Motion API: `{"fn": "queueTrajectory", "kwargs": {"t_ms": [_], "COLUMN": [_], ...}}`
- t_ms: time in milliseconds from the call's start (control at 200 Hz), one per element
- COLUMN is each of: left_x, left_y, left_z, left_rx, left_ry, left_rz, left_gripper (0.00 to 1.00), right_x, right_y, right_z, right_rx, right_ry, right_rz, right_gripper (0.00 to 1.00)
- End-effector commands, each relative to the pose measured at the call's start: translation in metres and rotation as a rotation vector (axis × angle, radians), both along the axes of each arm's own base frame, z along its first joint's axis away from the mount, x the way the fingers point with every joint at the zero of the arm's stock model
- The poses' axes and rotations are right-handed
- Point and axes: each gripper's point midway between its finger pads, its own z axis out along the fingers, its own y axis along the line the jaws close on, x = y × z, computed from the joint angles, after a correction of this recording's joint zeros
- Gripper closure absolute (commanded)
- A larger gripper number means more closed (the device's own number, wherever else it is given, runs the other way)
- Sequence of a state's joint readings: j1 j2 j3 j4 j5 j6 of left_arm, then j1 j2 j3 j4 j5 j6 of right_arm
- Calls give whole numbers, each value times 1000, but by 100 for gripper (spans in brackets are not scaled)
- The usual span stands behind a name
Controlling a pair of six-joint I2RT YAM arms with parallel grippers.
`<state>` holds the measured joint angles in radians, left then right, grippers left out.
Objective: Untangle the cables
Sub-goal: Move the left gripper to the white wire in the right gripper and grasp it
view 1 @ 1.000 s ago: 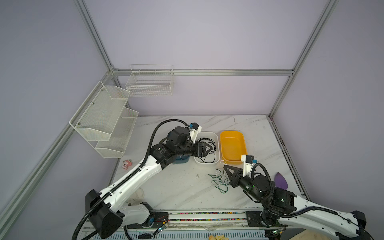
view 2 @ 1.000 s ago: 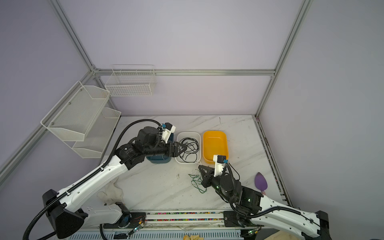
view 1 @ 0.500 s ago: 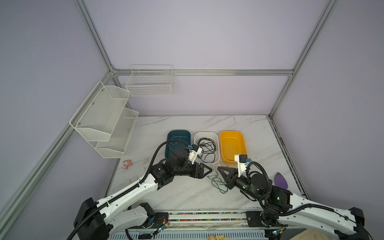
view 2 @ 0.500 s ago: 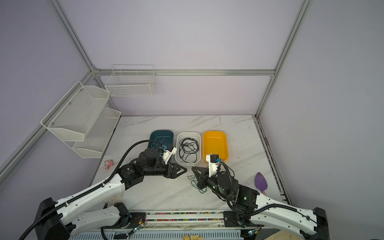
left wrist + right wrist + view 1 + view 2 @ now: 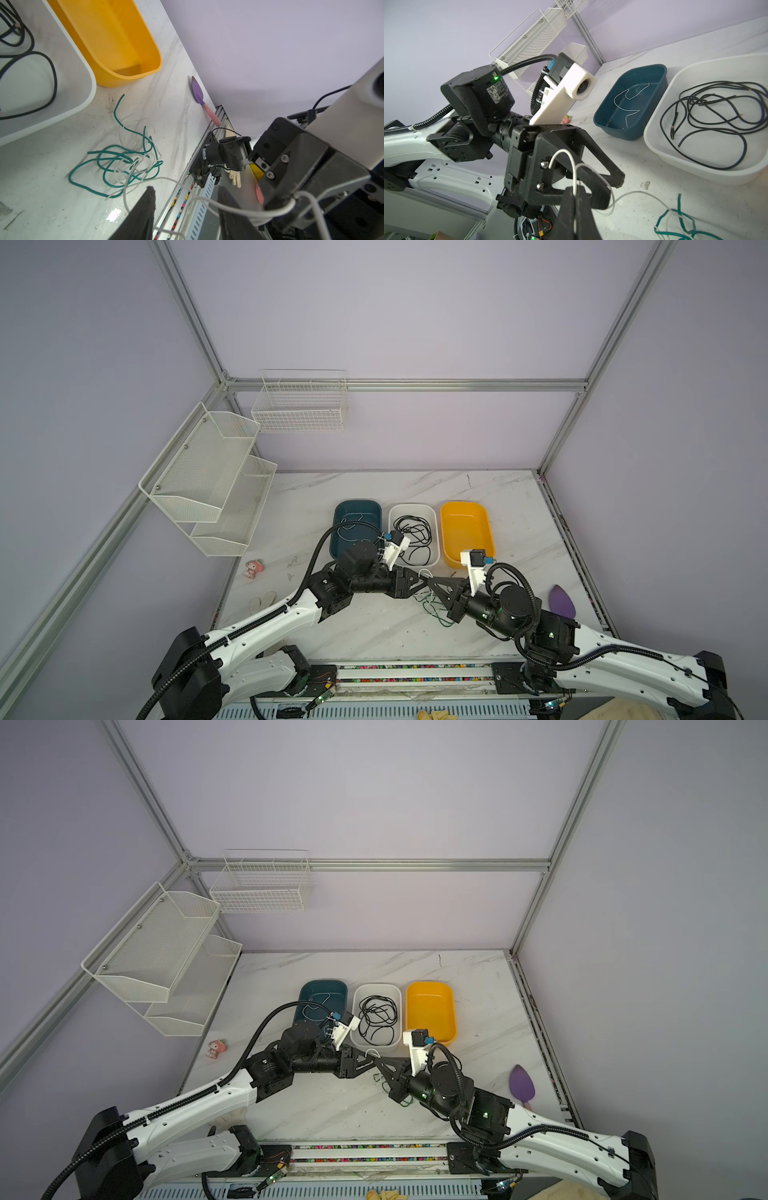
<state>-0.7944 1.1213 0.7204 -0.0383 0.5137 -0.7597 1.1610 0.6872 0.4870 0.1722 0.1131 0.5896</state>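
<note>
Pinching the white cable [image 5: 573, 174]: right gripper [image 5: 575, 193], jaws closed tight on it, a short loop standing up above the fingertips.

Left gripper [image 5: 185, 193]: jaws narrowly apart. The white cable crosses the gap between the fingers [image 5: 148, 205], and neither finger is seen pressing on it.

In both top views the two grippers meet tip to tip just in front of the white bin [image 5: 413, 506], off its near rim. Whether the tips touch cannot be told.

From the pinch the white cable drops to the table [image 5: 52, 207] and runs into a tangle with the green cable [image 5: 93, 188]. The tangle lies on the table in front of the white bin, toward the side nearest the yellow bin [image 5: 124, 80]. White and green strands cross each other several times, and one green end points toward the gap between those two bins.

Black cables [image 5: 708, 116] lie in loose loops inside the white bin. A thin white wire [image 5: 629, 97] lies in the teal bin [image 5: 629, 133], which stands on the white bin's other side. The yellow bin holds no cable.

A purple trowel [image 5: 197, 91] lies well apart from the white bin, beyond the yellow bin, at the table's edge.
</note>
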Motion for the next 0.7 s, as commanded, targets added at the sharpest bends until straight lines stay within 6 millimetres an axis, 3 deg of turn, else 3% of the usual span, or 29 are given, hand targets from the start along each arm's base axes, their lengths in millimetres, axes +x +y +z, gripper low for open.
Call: {"fn": "queueTrajectory", "kwargs": {"t_ms": [0, 695], "left_x": [-4, 2], "left_y": [-1, 7], "left_z": [-7, -5], "left_rx": [-15, 2], "left_ry": [-7, -26], "left_rz": [-14, 43], "left_gripper": [61, 100], "right_x": [-1, 3], "right_y": [2, 0], "right_z": [16, 0], "right_rx": [46, 34], "right_ry": [-30, 2], "right_rz": [11, -16], "right_gripper": [100, 100]}}
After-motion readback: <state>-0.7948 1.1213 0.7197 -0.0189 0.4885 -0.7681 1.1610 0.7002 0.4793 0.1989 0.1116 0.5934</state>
